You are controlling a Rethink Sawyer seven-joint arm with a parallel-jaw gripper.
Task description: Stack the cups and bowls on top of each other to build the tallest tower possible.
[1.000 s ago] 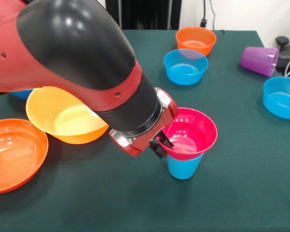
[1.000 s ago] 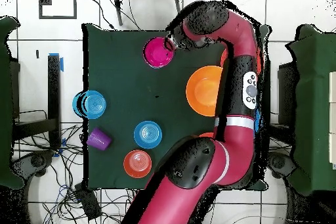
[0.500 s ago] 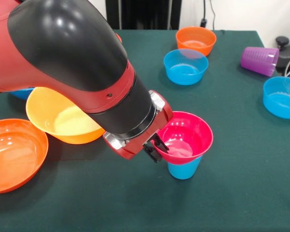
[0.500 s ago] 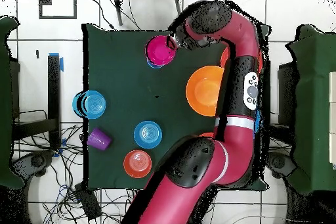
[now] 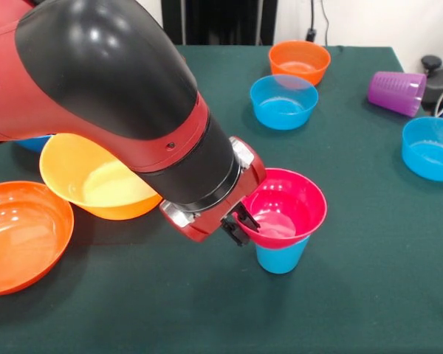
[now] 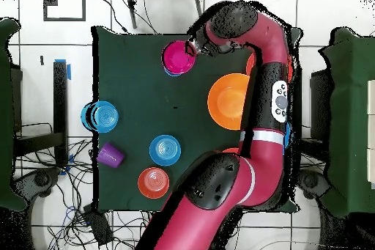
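In the front view, the red and black arm (image 5: pixel 111 110) reaches down to the green counter (image 5: pixel 369 280), its jaws (image 5: pixel 238 223) at the near rim of the magenta-pink bowl (image 5: pixel 284 210), which sits in the mouth of the upright light blue cup (image 5: pixel 280 257); whether the jaws clamp the rim cannot be told. A yellow-orange bowl (image 5: pixel 96 181) and a red-orange bowl (image 5: pixel 18 236) lie to the left, while an orange bowl (image 5: pixel 299 60), two blue bowls (image 5: pixel 283 102) and a toppled purple cup (image 5: pixel 396 93) lie beyond. From overhead, the pink bowl (image 6: pixel 178 57) sits near the counter's far edge, with the jaws (image 6: pixel 195 47) beside it. No writing is legible.
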